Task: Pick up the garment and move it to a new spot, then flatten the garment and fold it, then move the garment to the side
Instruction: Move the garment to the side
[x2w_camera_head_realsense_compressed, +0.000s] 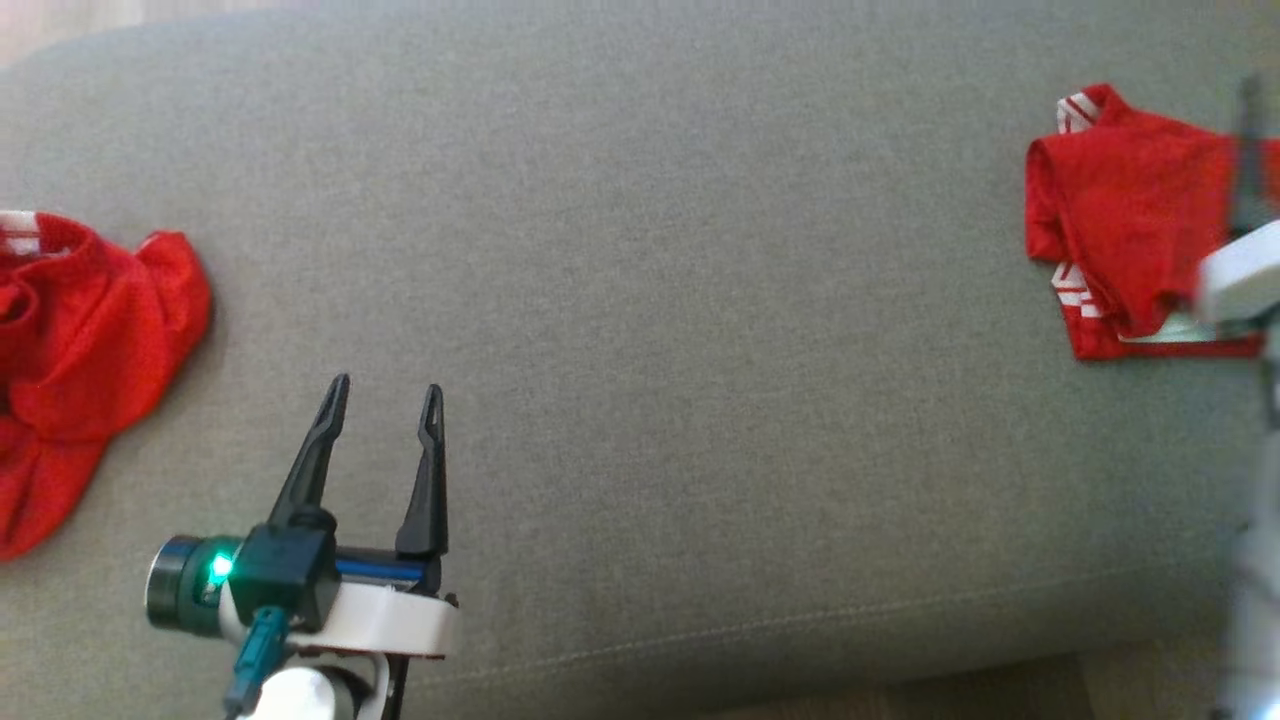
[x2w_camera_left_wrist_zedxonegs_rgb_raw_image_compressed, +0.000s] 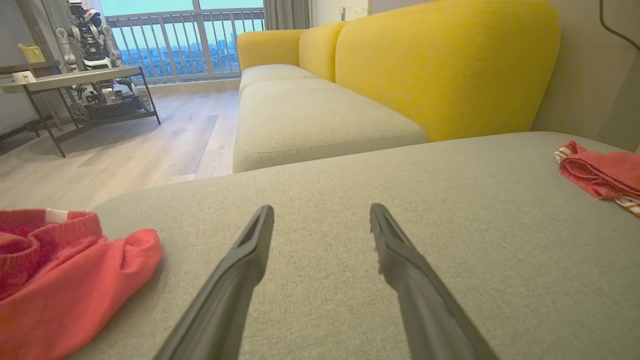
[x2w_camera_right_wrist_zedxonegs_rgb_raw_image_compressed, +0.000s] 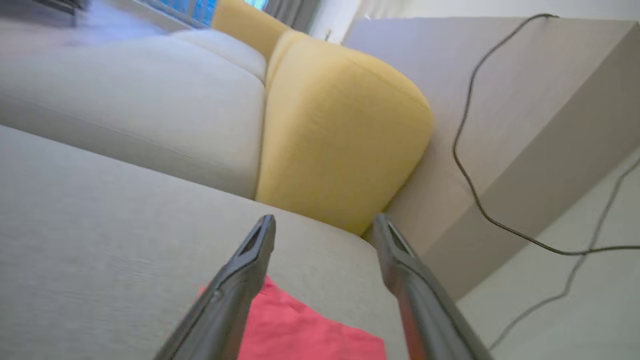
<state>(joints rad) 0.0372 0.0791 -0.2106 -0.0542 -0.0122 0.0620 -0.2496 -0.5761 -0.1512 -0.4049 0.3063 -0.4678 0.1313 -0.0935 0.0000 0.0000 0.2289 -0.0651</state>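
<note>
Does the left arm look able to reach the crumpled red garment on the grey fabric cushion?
Probably yes: the open left gripper sits close beside the crumpled red garment, with only bare grey fabric cushion between them.

The folded garment (x2w_camera_head_realsense_compressed: 1120, 200) is red with white stripes, the cushion (x2w_camera_head_realsense_compressed: 640, 300) grey, the backrest (x2w_camera_left_wrist_zedxonegs_rgb_raw_image_compressed: 440, 65) yellow.

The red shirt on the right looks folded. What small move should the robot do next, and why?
Probably lift the right tool straight up and away. It is open and empty just above the folded red shirt, which lies at the right of the grey cushion. Rising cleanly should keep the fold neat.
</note>
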